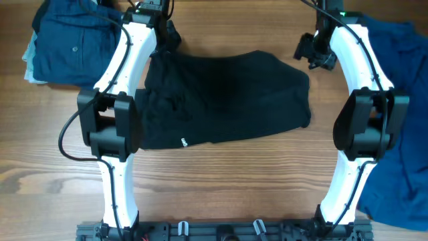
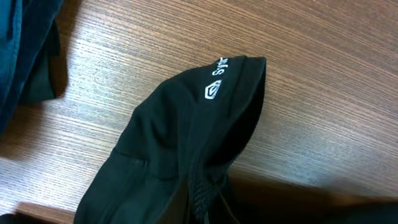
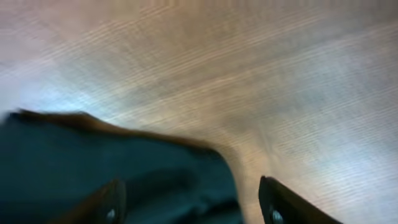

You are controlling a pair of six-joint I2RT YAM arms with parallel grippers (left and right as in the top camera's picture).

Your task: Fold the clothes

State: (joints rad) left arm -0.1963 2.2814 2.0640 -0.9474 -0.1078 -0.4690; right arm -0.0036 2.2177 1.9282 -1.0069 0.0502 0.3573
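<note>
- Left gripper (image 1: pixel 166 37) is clamping tight on the black garment (image 1: pixel 227 97) at its 11 o'clock corner.
- Right gripper (image 1: pixel 309 55) is hovering at 2 o'clock, jaws gaping, holding nothing.

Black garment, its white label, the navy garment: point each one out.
black garment (image 1: pixel 227 94): overhead view, middle of the spread cloth.
white label (image 2: pixel 211 90): left wrist view, on the printed emblem.
navy garment (image 1: pixel 73 43): overhead view, middle of its upper face.

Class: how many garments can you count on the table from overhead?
3: black garment at centre, navy garment top left, blue garment at right; more may lie hidden underneath.
</note>
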